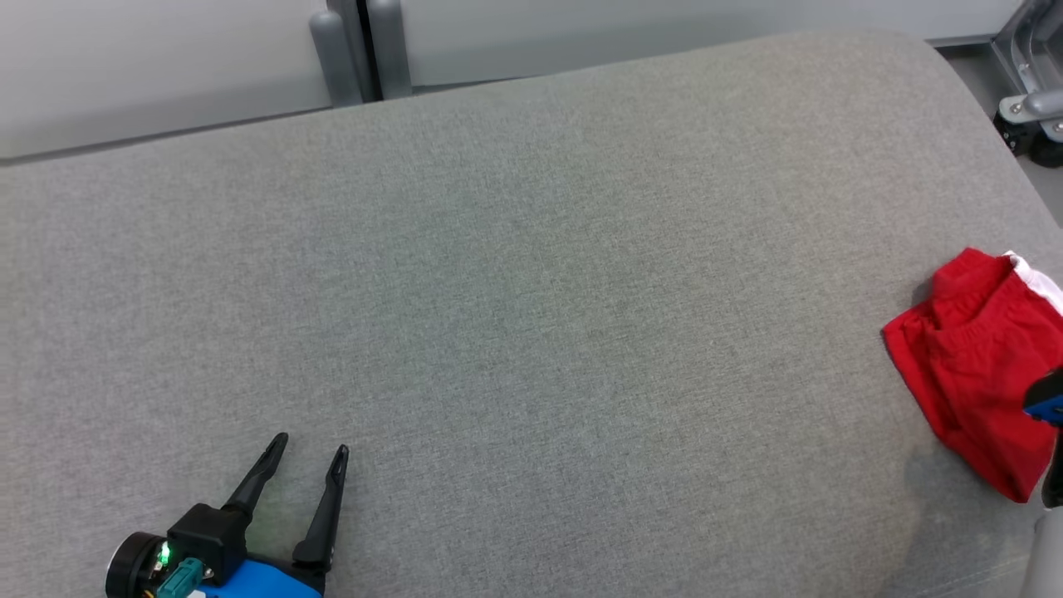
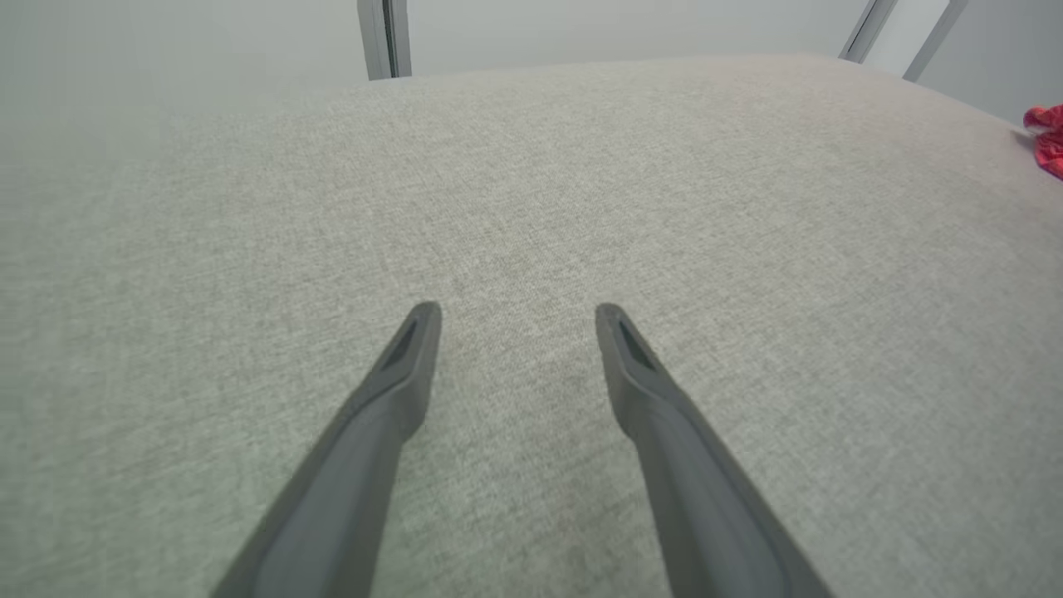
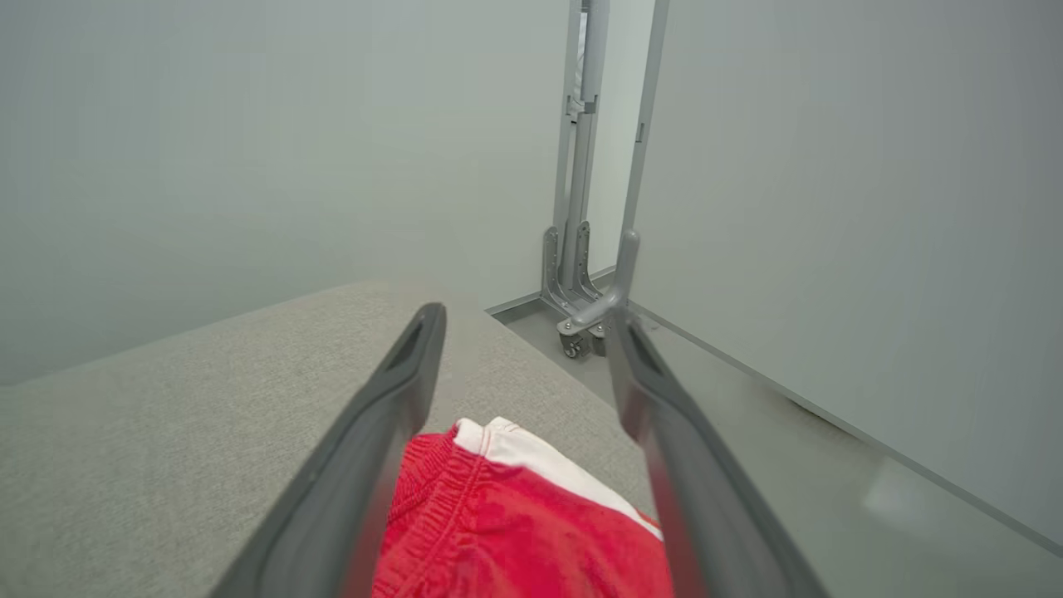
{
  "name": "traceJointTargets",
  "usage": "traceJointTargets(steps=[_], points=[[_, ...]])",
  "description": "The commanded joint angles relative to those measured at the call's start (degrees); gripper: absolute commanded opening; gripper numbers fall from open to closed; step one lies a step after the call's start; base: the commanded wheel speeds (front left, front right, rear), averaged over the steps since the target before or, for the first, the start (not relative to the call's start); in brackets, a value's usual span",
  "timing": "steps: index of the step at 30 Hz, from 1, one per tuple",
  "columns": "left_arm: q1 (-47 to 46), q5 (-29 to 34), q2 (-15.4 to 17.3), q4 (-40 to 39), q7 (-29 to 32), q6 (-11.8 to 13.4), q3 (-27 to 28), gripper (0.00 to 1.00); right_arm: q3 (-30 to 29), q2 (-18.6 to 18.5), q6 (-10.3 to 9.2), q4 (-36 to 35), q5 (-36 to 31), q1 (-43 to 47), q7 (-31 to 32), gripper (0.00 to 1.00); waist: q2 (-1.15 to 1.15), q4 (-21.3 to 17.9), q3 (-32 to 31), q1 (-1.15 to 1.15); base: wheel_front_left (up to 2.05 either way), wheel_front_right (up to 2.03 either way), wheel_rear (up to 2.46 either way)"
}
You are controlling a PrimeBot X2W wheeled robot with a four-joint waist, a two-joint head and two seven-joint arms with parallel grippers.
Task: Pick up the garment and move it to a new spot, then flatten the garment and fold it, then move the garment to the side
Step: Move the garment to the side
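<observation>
The folded red fabric garment with white trim (image 1: pixel 972 365) lies at the right edge of the grey woven upholstered surface (image 1: pixel 531 291). It sits under the right end effector (image 3: pixel 525 324), whose fingers are spread and grip nothing. The left end effector (image 1: pixel 309 447) is released, well apart. This near the rim, a snagging fingertip could drag the garment off.

Red garment (image 1: pixel 976 365) lies far right on cushion (image 1: pixel 531 291).

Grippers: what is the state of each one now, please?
Left gripper: open, holding nothing.
Right gripper: open over the red shorts, not gripping them.
</observation>
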Motion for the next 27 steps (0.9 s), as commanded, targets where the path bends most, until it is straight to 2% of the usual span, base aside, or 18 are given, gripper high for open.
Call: traceJointTargets(steps=[1,7,12,20,27], points=[[-0.58,0.24,-0.37,0.22,0.00,0.16,0.45,1.00,1.31,-0.07,0.00,-1.25,1.78,0.88,-0.01,1.00,0.00,-0.09,-0.67,0.00,0.00,0.00,0.00],[-1.44,1.29,-3.13,2.03,0.00,0.16,4.83,1.00,16.34,-0.09,0.00,-7.71,9.07,6.30,-0.01,1.00,0.00,1.70,-3.23,0.00,0.00,0.00,0.00],[-2.17,3.12,-5.88,3.95,-0.01,0.16,10.04,1.00,25.91,-0.09,0.00,-10.63,12.57,10.95,-0.01,1.00,0.00,4.93,-5.41,0.00,0.00,0.00,0.00],[-2.04,6.24,-8.66,6.87,-0.04,0.16,16.12,1.00,33.75,-0.17,0.00,-7.95,14.18,16.60,-0.01,1.00,0.00,9.98,-8.61,0.00,0.00,0.00,0.00],[-1.13,8.94,-10.83,8.56,-0.06,0.16,20.03,1.00,38.83,-0.16,0.00,-6.52,14.11,19.47,-0.01,1.00,0.00,11.91,-11.34,0.00,0.00,0.00,0.00]])
